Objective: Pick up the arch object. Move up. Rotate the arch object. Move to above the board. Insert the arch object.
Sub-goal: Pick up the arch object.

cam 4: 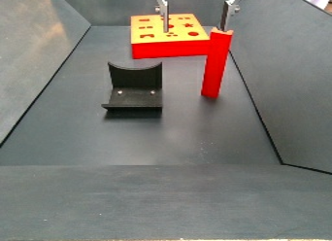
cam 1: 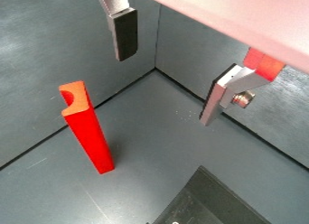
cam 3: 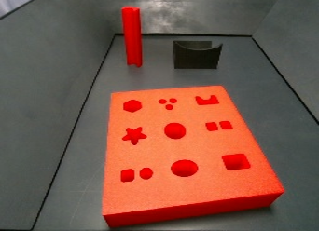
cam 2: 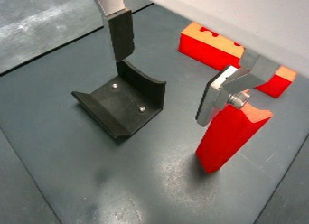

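Note:
The arch object (cam 4: 215, 62) is a tall, slim red block standing upright on the grey floor, in front of the board; it also shows in both wrist views (cam 1: 85, 128) (cam 2: 229, 137) and in a side view (cam 3: 131, 34). The board (cam 3: 187, 151) is an orange-red slab with shaped cut-outs, also seen in other views (cam 4: 169, 36) (cam 2: 223, 51). My gripper (cam 4: 196, 6) hangs open and empty above the floor, higher than the arch object's top. In both wrist views (cam 1: 169, 70) (cam 2: 169, 65) the arch object stands outside the gap, beside one finger (cam 2: 218, 92). The gripper is out of one side view.
The dark fixture (cam 4: 132, 87) stands on the floor beside the arch object, also in other views (cam 2: 121, 101) (cam 3: 196, 53). Grey walls (cam 4: 279, 51) close in the floor on the sides and back.

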Robot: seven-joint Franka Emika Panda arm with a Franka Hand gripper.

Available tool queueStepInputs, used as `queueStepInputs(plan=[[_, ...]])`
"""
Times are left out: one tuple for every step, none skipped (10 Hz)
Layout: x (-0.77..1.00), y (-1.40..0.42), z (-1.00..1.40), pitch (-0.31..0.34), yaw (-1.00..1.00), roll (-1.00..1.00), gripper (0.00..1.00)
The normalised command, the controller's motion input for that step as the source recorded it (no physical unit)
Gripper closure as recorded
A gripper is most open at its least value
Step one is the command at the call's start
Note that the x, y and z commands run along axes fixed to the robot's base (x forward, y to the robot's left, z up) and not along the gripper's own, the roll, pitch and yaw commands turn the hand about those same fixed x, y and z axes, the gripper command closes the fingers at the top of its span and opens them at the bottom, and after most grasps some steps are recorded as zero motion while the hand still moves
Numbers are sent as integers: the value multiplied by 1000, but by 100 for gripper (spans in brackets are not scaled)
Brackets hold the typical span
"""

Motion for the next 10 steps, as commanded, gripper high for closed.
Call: queueStepInputs(plan=[[-526,-31,-60,-6,-274,41,0],[-783,-180,-6,-76,-277,46,0],[-743,-237,-49,-77,-283,13,0],[-403,-289,-163,-80,-486,0,0],[-223,-266,-274,-74,-666,0,0],[-149,-266,-371,-83,-697,-7,0],[-137,-231,-363,-81,-757,-27,0],[-163,-249,-294,-49,-649,0,0],[0,-120,-220,-63,-180,0,0],[0,-157,-274,-57,-117,0,0]])
